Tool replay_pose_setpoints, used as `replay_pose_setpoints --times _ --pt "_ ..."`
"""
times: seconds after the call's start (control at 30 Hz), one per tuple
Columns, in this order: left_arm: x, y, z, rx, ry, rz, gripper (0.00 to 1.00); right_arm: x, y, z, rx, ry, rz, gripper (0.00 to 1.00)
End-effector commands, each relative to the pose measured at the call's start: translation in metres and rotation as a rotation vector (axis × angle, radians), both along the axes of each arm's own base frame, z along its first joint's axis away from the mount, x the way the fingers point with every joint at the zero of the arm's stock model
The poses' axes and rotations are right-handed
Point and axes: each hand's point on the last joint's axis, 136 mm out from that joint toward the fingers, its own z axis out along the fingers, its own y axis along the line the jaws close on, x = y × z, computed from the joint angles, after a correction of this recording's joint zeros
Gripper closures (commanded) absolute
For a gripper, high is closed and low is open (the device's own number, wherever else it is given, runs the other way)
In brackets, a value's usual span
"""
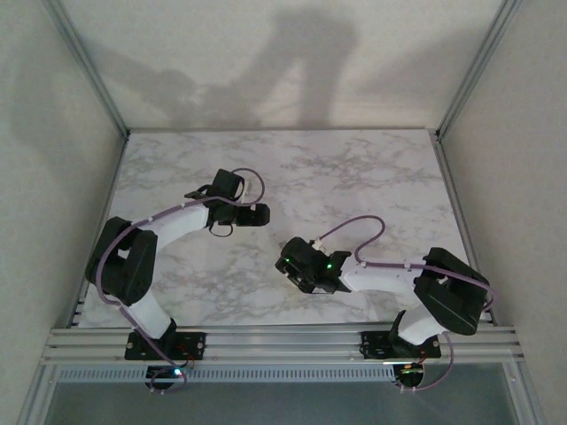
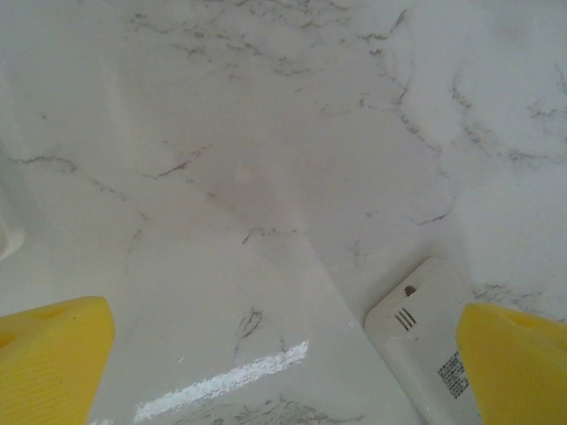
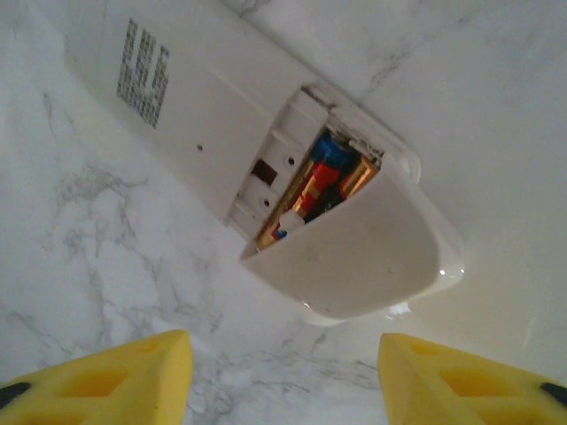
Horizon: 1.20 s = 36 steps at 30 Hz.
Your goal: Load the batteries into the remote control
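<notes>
**Fig. Wrist and top views, grippers over the remote.**

L gripper [image 2: 283, 319]: your jaws are spread wide w/ nothing btw. them and nothing held. Its yellow fingers [image 2: 53, 363] hang over the bare marble table [image 2: 266, 133]. The finger on the remote's side cuts across one end of the remote control [image 2: 416, 332], which lies back-up on the table. That finger hides part of the printed label [image 2: 450, 374]. You cannot tell whether finger and remote touch.

R gripper [image 3: 283, 354]: your jaws are apart w/ a clear gap, empty, just short of the remote's battery end and not touching it. The battery recess [image 3: 292, 173] faces up. The batteries [image 3: 321, 181] lie inside it side by side, orange-red and blue wrappers showing. A white cover [image 3: 363, 257] sits tilted over the lower part of the recess and hides the batteries' far ends, so you cannot judge how they are seated.

Top view: both grippers are over mid-table, near each other but apart.
</notes>
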Motion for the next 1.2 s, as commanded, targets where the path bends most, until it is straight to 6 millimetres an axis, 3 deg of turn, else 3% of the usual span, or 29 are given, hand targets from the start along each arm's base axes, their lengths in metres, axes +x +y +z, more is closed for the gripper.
replay_pose_setpoints --times 0.0,0.23,0.5,0.8,0.93,1.17 --pt "0.003 -0.001 0.002 -0.01 0.007 -0.017 0.01 0.011 -0.014 -0.006 -0.009 -0.012 -0.132 0.45" --pt "0.004 -0.005 0.001 -0.032 0.012 -0.013 0.01 0.007 -0.033 -0.018 -0.089 0.048 -0.189 0.51" --pt "-0.001 -0.01 -0.003 -0.046 0.021 -0.027 0.01 0.011 -0.037 -0.028 -0.121 0.068 -0.209 0.58" --pt "-0.025 -0.044 -0.029 -0.026 0.092 -0.184 0.04 0.021 -0.041 -0.02 -0.241 0.04 -0.104 0.6" --pt "-0.024 -0.049 -0.042 0.008 0.109 -0.182 0.07 0.02 -0.05 -0.027 -0.285 0.059 -0.09 0.59" --pt "-0.025 -0.053 -0.053 0.0 0.139 -0.196 0.15 0.023 -0.045 -0.033 -0.27 0.079 -0.077 0.57"
